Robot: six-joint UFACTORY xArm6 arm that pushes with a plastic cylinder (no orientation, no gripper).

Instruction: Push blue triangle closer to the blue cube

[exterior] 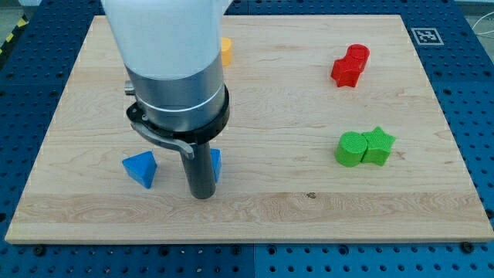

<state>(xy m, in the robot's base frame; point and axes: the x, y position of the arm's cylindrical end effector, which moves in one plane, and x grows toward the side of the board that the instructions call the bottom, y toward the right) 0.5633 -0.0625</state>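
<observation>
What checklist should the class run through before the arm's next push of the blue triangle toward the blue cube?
1. Blue triangle in plain view: ok.
2. Blue cube located: ok, though mostly hidden behind the rod.
3. My tip on the triangle's far side from the cube: not ok, it sits between them.
4. Tip clear of the cube: cannot tell.
5. Green blocks and red block off the path: ok.

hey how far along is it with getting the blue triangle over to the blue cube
Nearly done: the blue triangle sits near the blue cube, with a gap between them. In hand: my tip stands in that gap, against the cube. Left: closing the gap.
</observation>
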